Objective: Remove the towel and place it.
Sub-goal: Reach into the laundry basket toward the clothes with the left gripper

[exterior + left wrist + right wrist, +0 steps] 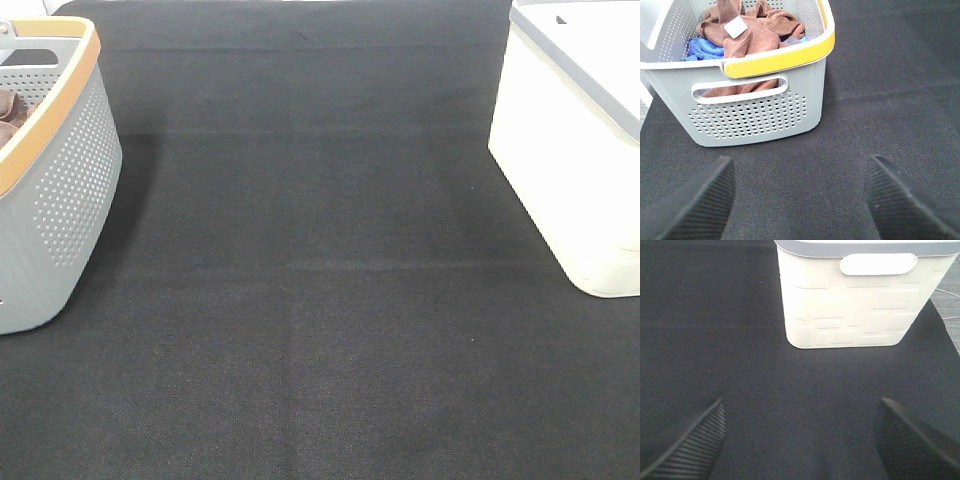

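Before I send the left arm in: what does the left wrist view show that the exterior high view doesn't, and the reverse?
Only the left wrist view: the towel heaped in the basket, white tag up, a blue cloth beside it, and the left gripper open and empty, short of the basket. Only the exterior high view: the white bin at the right; of the towel it gives just a brown sliver, and no arms. Both: the grey perforated basket and the black mat.

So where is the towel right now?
The towel lies bunched inside the grey basket at the left edge of the exterior high view, beside a blue cloth.
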{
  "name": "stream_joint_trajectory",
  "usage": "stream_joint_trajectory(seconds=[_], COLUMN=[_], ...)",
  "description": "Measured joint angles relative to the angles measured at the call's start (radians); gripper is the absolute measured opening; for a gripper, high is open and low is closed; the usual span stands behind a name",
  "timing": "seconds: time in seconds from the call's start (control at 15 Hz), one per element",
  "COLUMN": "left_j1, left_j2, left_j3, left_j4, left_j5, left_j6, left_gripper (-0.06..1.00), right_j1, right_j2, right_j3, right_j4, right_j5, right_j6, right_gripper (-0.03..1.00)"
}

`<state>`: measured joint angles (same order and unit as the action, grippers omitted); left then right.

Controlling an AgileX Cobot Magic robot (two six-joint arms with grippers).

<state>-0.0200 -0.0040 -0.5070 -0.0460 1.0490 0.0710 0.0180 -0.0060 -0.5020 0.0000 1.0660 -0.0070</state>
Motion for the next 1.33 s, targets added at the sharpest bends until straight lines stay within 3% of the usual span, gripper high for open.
stream_joint_trajectory(seconds=[1.33], left_j1=[0.0], left_j2=[0.0], left_j3=[0.0], left_j4=[0.0], left_j5=[0.0], left_j6=[0.0], left_gripper=[0.7], right_j1=[0.0], right_j2=[0.0], right_j3=[0.0], right_j4=[0.0], right_j5=[0.0], right_j6=[0.0], right_gripper=[0.77])
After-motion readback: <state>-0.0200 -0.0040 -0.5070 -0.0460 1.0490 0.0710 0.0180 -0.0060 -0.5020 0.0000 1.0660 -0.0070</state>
